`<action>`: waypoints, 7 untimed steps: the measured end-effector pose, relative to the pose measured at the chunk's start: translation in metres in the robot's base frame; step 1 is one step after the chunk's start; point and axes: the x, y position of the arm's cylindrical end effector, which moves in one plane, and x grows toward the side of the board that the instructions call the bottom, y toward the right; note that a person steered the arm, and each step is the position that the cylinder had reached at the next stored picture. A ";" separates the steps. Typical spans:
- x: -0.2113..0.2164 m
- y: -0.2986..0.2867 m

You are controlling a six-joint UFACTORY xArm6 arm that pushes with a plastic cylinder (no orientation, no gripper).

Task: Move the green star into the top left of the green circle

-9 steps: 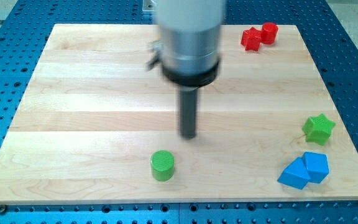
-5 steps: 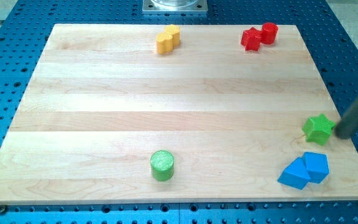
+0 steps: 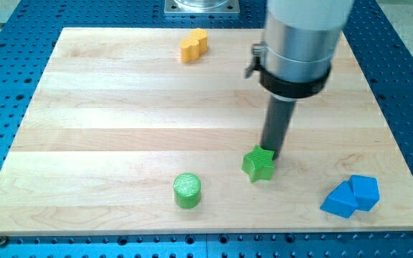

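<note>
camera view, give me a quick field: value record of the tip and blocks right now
tip: my tip at the upper right edge of the green star
green circle: near the view's bottom, lower left of the star, apart from it
yellow block: at the view's top
blue blocks: two touching, at the view's bottom right
red blocks: not visible
board: wooden board

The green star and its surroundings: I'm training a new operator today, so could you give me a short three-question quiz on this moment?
1. True or false: my tip is at the green star, on its upper right.
2. Which lies further toward the view's left: the green star or the green circle?
3. What colour are the blocks at the view's bottom right: A red, B blue, C yellow?

Key: 1 true; 2 the green circle; 3 B.
</note>
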 end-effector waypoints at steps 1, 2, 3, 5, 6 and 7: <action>0.026 0.005; 0.046 -0.028; 0.038 -0.055; -0.003 -0.125; 0.002 -0.140; -0.025 -0.151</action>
